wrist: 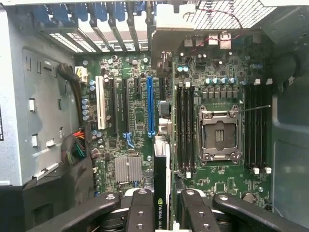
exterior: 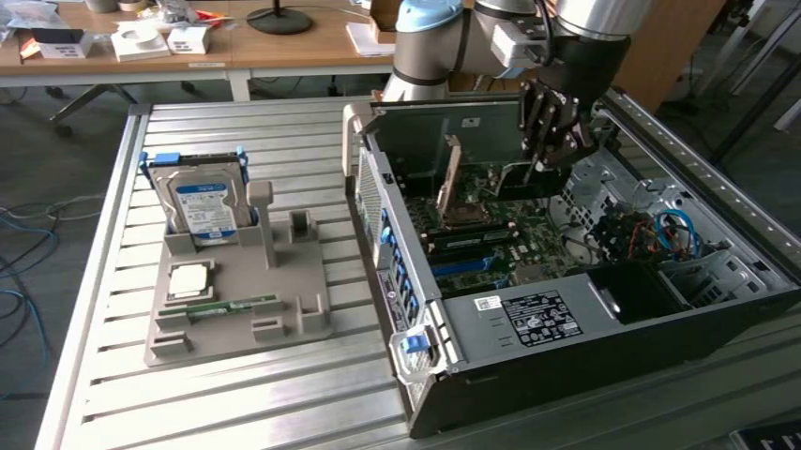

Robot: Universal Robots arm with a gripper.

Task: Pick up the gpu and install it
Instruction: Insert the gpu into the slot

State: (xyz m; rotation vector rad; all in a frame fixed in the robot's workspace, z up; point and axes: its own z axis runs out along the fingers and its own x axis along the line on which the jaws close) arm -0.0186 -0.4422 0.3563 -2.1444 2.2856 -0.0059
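The gpu (wrist: 161, 169) runs edge-on between my fingers (wrist: 140, 212), a thin black card with an NVIDIA label and a silver bracket (wrist: 168, 26) at its far end. My gripper (wrist: 161, 208) is shut on it. In the exterior view the gripper (exterior: 551, 161) hangs inside the open computer case (exterior: 551, 375) with the gpu (exterior: 516, 180) held above the motherboard (exterior: 501, 253). In the wrist view the card floats between the long blue slot (wrist: 150, 106) and the memory slots (wrist: 186, 125), apart from the board.
A grey fixture (exterior: 238, 300) on the exterior view's left holds the hard drive (exterior: 204, 206), a processor (exterior: 188, 279) and a memory stick (exterior: 232, 307). The processor socket (wrist: 219, 133), bundled cables (wrist: 75, 145) and the case walls surround the card. Blue cables (exterior: 670, 230) lie at the case front.
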